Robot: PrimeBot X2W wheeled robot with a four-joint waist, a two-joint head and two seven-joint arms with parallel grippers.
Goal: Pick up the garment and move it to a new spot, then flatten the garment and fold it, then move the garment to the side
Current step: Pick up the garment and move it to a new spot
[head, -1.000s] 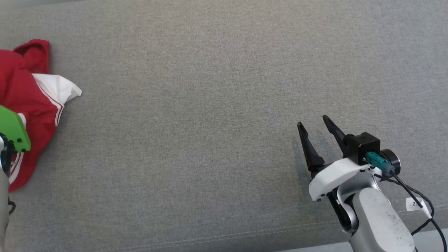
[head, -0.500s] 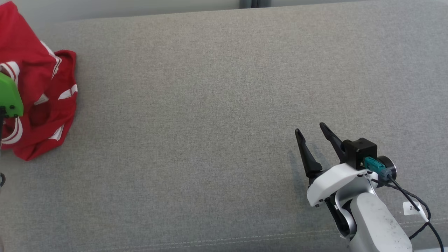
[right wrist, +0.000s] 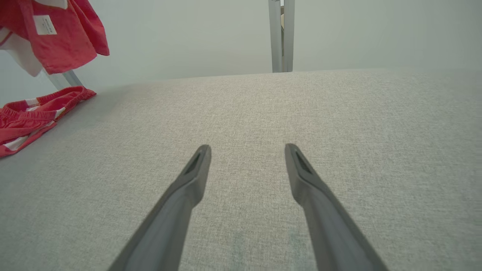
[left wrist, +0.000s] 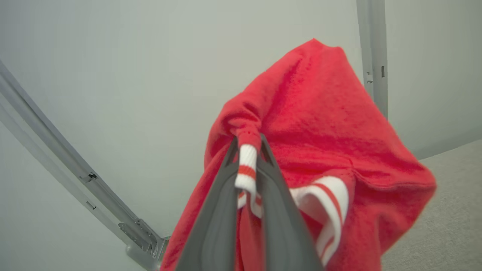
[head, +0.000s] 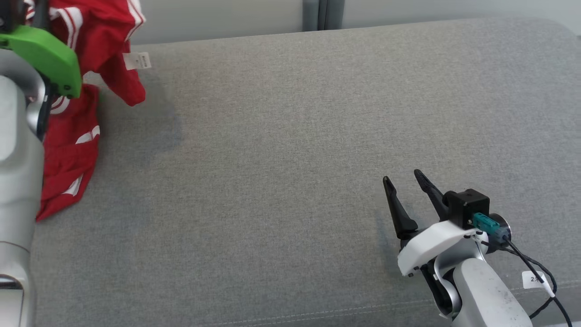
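head view: garment (head: 68,150) hung at my far left, long axis upright, hem above the grey cushion (head: 290,136), well apart from the right gripper (head: 402,176), bunched up. left wrist: left gripper (left wrist: 248,143) pinched its striped cuff. right wrist: garment lay up-left; i judged the left arm nearer.

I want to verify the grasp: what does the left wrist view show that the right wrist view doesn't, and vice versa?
Left wrist view: the left gripper shut on the striped cuff of the garment. Right wrist view: the right gripper open and empty above the grey cushion, the garment's white label, and a separate red garment lying on the cushion. Shared: the red garment hanging up, the pale wall, a grey post.
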